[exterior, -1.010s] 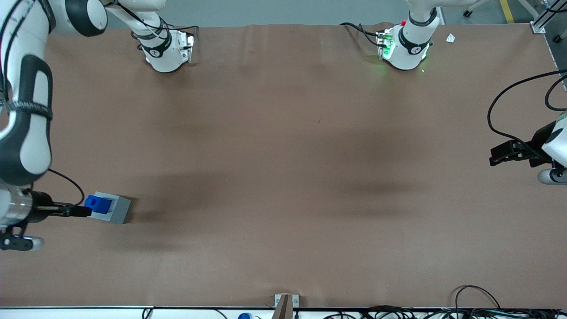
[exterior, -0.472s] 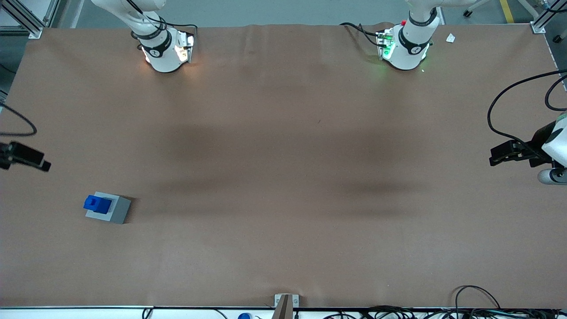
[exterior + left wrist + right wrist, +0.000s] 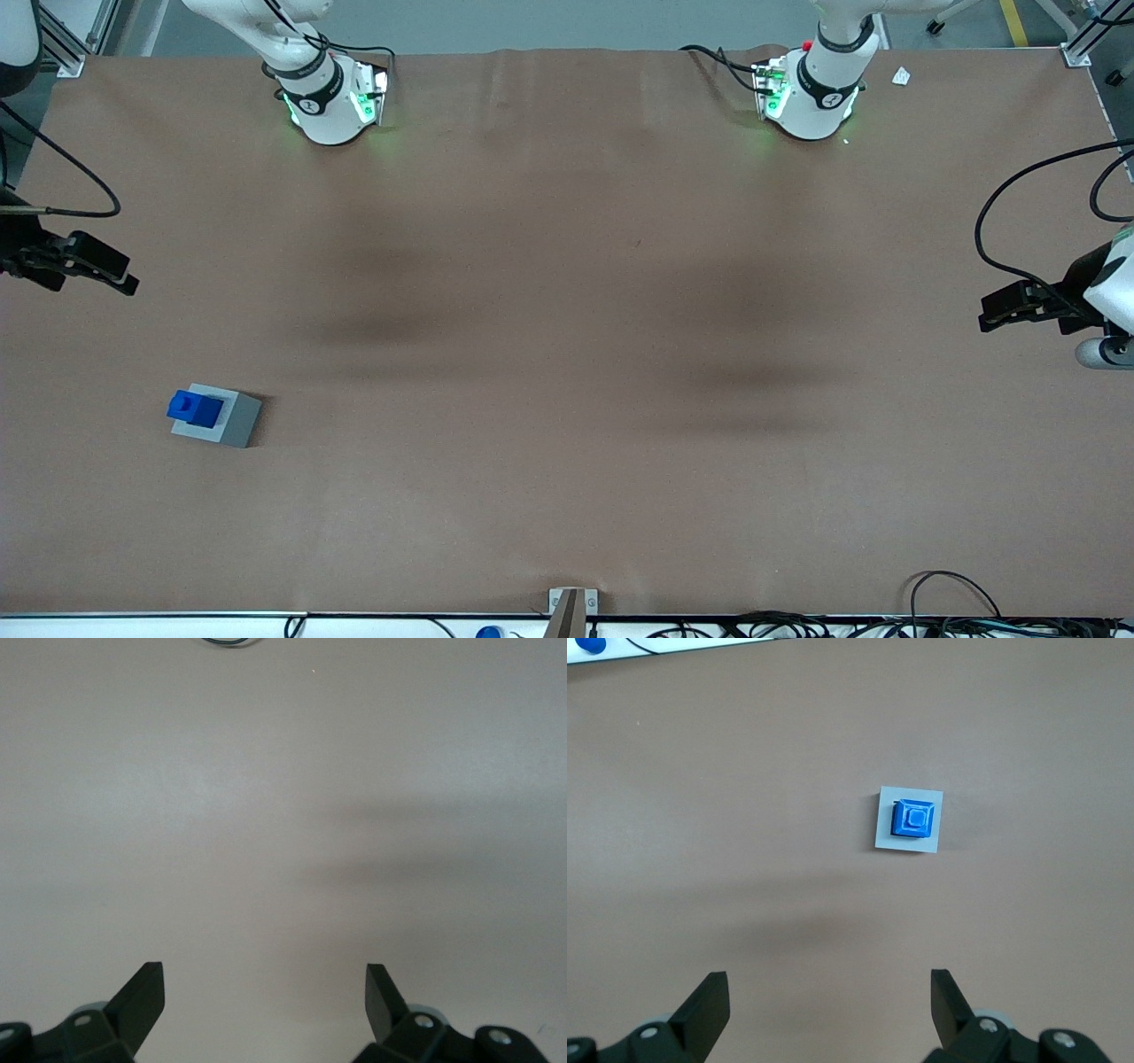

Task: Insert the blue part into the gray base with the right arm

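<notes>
My gripper (image 3: pixel 124 285) hangs high over the working arm's end of the brown table (image 3: pixel 567 354), fingers (image 3: pixel 709 1001) spread wide and holding nothing. Half a second ago it sat a little nearer the front camera; a second ago it was lower, but still well above the table. The blue part (image 3: pixel 195 408) sits in the gray base (image 3: pixel 221 418), stub up, both unmoved, well apart from my gripper.

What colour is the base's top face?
Light gray on the gray base, clearest in the right wrist view; gripper hangs above.
</notes>
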Tool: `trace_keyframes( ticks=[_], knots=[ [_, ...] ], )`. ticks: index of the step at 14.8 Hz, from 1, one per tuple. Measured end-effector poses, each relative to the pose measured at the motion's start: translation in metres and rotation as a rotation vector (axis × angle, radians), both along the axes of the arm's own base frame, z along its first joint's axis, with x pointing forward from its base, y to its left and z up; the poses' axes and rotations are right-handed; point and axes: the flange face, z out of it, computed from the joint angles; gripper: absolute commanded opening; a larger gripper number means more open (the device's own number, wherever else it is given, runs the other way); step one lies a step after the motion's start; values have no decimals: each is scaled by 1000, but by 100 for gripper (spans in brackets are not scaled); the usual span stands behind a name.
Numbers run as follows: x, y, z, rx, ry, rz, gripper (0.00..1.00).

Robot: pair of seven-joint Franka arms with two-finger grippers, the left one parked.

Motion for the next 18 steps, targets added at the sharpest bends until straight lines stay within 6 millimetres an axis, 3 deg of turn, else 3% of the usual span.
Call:
trace_keyframes(
  ticks=[4,10,18],
  knots=[
    [-6,-11,18,-55,-30,-9,100],
    [-6,-14,18,-118,-26,-1,100],
    [-6,-8,19,-52,-31,-5,100]
  ],
)
